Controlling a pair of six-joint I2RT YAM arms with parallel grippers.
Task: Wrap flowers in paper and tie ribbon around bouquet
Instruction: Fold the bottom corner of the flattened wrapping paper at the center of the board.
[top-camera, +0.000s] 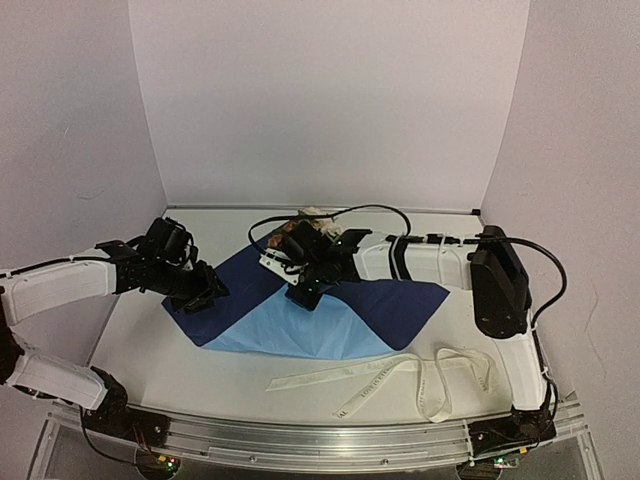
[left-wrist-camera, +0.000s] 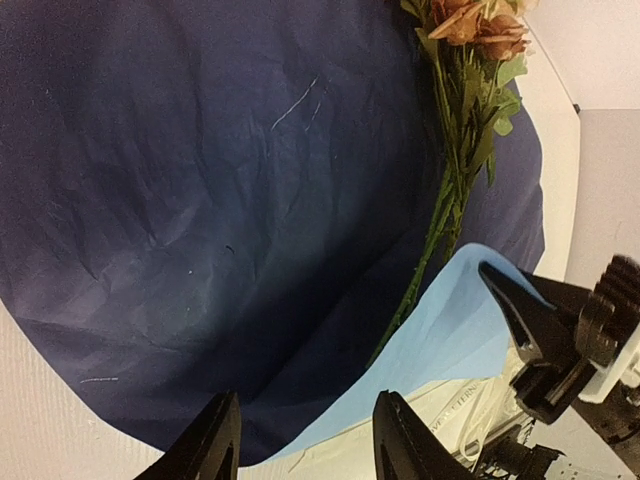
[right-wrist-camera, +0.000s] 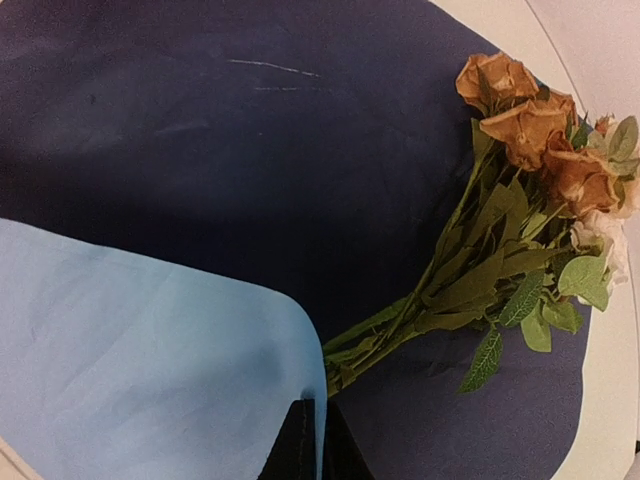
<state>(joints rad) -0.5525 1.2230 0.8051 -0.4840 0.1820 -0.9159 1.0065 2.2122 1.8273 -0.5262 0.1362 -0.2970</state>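
Folding the paper (top-camera: 400, 310) over the flowers (top-camera: 300, 235), top view: right gripper (top-camera: 305, 293) at the flap. Left wrist: left gripper (left-wrist-camera: 305, 415) half open, empty, paper beneath. Right wrist: jaws pinched on the pale flap, stems just ahead; next, likely carry it across.

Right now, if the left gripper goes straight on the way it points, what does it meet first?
Probably the dark-blue face of the paper: the left gripper aims at it, with the flowers off to one side. Depth is unclear.

From above, the right pincer (top-camera: 305, 293) pretty much hid the flowers (top-camera: 296, 236), and their stem ends vanished under the paper (top-camera: 300, 335) flap.
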